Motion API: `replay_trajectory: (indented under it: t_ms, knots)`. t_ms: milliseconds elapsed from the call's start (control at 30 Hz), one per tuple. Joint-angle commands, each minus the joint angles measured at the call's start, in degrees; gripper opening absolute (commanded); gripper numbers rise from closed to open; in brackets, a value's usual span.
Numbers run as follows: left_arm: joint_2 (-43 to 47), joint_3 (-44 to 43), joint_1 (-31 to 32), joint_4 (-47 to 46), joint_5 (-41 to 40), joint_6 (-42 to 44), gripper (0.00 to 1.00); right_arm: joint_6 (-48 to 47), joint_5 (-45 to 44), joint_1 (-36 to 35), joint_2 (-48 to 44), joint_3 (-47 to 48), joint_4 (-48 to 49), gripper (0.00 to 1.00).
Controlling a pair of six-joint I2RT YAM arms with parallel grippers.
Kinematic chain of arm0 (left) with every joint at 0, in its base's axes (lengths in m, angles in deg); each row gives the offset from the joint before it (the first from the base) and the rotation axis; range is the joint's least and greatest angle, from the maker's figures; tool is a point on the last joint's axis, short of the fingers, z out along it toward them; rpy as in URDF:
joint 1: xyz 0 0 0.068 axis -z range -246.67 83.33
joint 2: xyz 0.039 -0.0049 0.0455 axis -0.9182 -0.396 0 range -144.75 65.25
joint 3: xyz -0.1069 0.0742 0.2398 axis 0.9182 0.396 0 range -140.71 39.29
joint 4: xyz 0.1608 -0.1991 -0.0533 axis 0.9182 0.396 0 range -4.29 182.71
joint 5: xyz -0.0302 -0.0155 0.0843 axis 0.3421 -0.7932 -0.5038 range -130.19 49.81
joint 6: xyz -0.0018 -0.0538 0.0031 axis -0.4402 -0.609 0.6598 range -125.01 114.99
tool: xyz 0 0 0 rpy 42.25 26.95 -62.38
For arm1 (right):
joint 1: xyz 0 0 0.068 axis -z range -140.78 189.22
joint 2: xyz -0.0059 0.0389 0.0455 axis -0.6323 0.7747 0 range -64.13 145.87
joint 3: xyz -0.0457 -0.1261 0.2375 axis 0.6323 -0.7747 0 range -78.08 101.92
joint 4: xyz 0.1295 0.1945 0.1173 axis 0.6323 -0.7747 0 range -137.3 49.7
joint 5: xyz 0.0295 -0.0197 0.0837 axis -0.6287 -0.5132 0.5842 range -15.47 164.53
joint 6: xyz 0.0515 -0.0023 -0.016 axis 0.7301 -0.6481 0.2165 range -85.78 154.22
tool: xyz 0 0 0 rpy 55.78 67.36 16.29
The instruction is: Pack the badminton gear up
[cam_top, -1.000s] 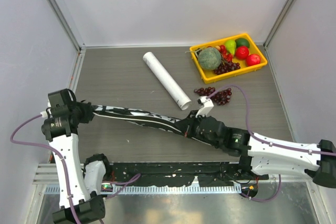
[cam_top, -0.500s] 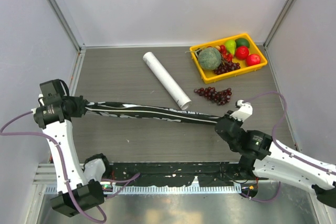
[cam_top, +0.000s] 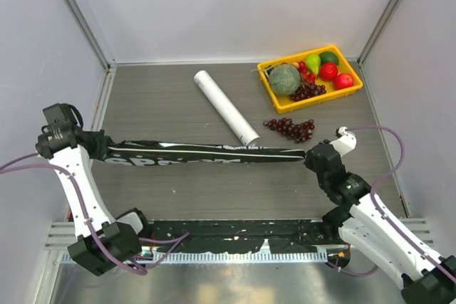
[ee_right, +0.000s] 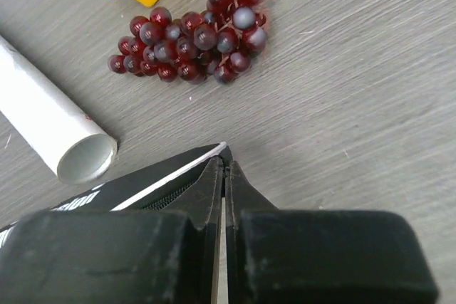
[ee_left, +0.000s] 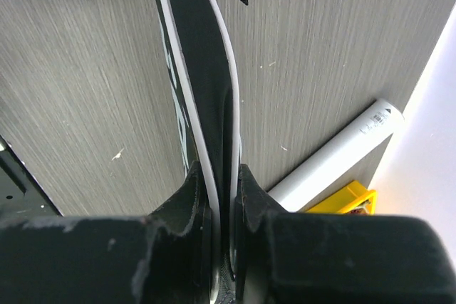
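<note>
I hold the black bag point(cam_top: 206, 152) by both ends, and it stretches across the middle of the worktop point(cam_top: 157, 97). My left pincer point(ee_left: 224, 176) is clamped tight on the wide end by the left edge. My right pincer point(ee_right: 222, 169) is squeezed tight on the thin tip, toward the right edge. I think I am pulling the bag straight. I can't tell if rackets are inside. Next I should lay it down flat and gently. Farther back, the white tube point(cam_top: 225, 107) lies loose toward the far edge, not yet packed.
</note>
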Motion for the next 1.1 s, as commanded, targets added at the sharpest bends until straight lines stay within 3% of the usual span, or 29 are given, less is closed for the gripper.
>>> replay_trajectory:
  t_ms: [0,267,533,667,700,833,900,1033,1067]
  knots:
    - [0.0,-1.4,-1.9,-6.8,-4.4,5.2,0.00,-8.6,8.0,8.4,6.0,-5.2,12.4,0.05]
    - [-2.8,-1.2,-3.0,-6.9,-4.7,6.4,0.00,-8.3,22.6,22.7,18.2,-9.0,22.5,0.05]
    - [-2.2,-0.5,-3.3,-7.9,-1.3,6.7,0.00,-6.4,28.1,23.7,21.7,-9.8,26.9,0.05]
    - [-2.0,-0.3,-3.3,-8.5,-1.2,7.3,0.00,-8.2,31.1,23.7,17.8,-9.1,25.4,0.06]
    - [-2.1,-0.5,-3.3,-8.1,-1.5,7.2,0.00,-8.8,31.4,23.8,15.1,-8.5,24.2,0.11]
    - [-3.7,-3.5,-3.3,-5.0,-3.5,8.1,0.00,-14.8,32.9,23.8,7.3,-1.6,14.9,0.50]
    - [-4.6,-5.3,-3.1,-3.5,-5.2,8.8,0.00,-18.5,35.3,23.8,4.2,1.6,11.8,0.64]
    - [-3.9,-3.9,-3.2,-8.8,-0.3,11.6,0.00,-25.7,50.8,23.5,2.6,6.2,13.1,0.90]
    - [-3.6,-3.1,-3.2,-11.0,1.4,12.5,0.00,-26.4,54.9,23.2,3.2,6.2,16.1,0.91]
